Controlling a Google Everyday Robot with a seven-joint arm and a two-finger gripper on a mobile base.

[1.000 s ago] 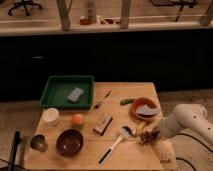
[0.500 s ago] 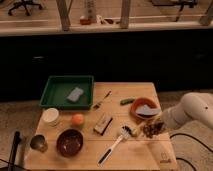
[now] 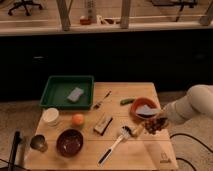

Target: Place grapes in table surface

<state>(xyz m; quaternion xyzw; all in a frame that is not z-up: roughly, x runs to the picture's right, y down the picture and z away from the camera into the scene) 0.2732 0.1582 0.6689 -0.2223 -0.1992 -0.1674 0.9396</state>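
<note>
One bunch of grapes, sitting right at the tip of the gripper near the right edge of the table surface. It's clamped on them. Two bowls: a dark bowl by the front edge and an orange bowl just behind the grapes. One green tray in the back left corner, one orange, a white cup and a metal cup along the left edge. A brush lies just left of the grapes.

A sponge lay in the tray; an orange and a bowl sat in front of it. Well to its right (near the edge of the table surface) hung the gripper with the grapes.
</note>
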